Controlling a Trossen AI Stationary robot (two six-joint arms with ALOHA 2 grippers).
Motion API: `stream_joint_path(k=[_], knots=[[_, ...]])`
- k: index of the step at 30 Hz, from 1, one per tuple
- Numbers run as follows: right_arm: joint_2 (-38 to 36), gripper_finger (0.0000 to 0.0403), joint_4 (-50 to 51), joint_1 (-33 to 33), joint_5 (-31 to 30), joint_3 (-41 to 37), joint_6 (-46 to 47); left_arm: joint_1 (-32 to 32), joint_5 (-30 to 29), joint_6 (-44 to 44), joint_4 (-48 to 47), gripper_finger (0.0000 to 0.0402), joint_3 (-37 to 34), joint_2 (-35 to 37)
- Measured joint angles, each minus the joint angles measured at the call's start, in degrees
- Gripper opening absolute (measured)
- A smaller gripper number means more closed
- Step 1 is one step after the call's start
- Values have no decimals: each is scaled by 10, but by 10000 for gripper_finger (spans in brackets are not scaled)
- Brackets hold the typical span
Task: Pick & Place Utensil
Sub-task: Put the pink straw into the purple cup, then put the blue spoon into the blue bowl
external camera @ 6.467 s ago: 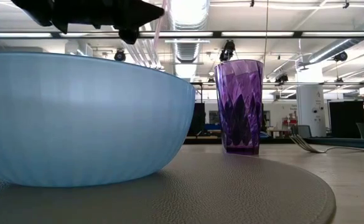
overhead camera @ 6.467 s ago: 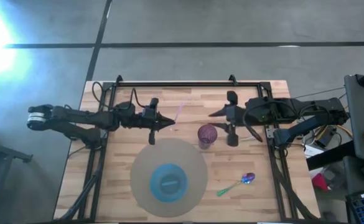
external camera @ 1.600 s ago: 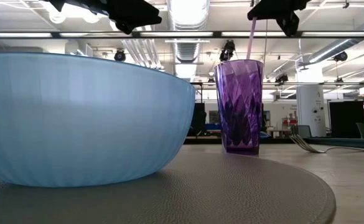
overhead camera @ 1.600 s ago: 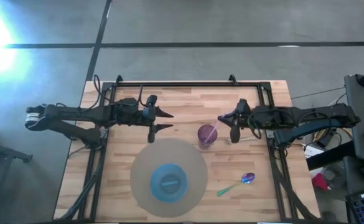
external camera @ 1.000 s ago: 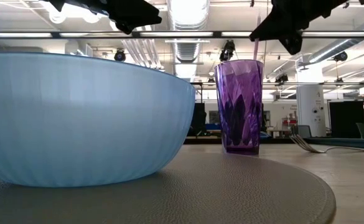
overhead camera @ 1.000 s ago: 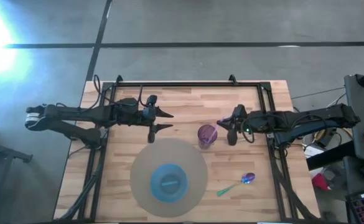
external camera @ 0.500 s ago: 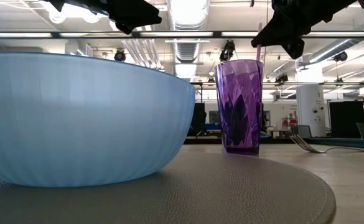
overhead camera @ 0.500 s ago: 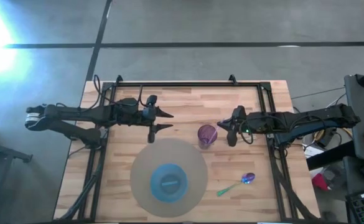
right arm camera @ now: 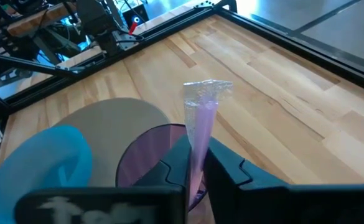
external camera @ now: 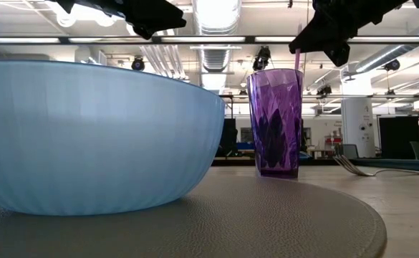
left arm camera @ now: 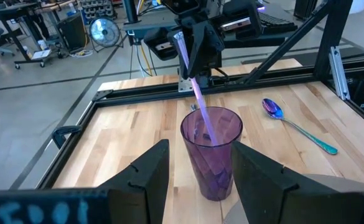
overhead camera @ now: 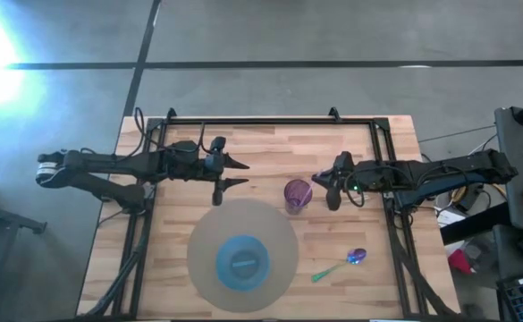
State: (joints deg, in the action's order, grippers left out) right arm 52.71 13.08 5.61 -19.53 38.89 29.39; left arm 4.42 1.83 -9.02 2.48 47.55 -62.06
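Note:
A purple cup stands upright on the wooden table beside the grey mat's far right edge. A pale pink straw leans in it, lower end inside the cup. My right gripper hovers just right of the cup's rim, shut on the straw. My left gripper hangs open above the table, left of the cup, with nothing between its fingers. My right gripper pinches the straw's upper part between its two fingers, which lie across it. The fingers come from the table's right, slanting down. The straw's crinkled top end sticks out past the fingers. The straw is tilted, its lower end down in the cup.
A blue bowl sits on the round grey mat at the table's near middle. A green-handled spoon lies near the front right, and a fork lies right of the cup. A black frame rims the table.
A good second ago my right gripper came down toward the cup, and the straw sank deeper into it. Since then both arms have kept still and the straw stays leaning in the cup.

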Motion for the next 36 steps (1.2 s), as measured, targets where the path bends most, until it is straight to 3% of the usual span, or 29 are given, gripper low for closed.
stream_joint_path(k=[17, 25, 36], knots=[[-32, 151, 21, 0, 1, 1, 1, 0, 0, 0, 0, 165, 0, 0], [-63, 169, 67, 0, 6, 1, 4, 0, 0, 0, 0, 165, 0, 0], [-89, 169, 92, 0, 82, 1, 24, 0, 0, 0, 0, 165, 0, 0]])
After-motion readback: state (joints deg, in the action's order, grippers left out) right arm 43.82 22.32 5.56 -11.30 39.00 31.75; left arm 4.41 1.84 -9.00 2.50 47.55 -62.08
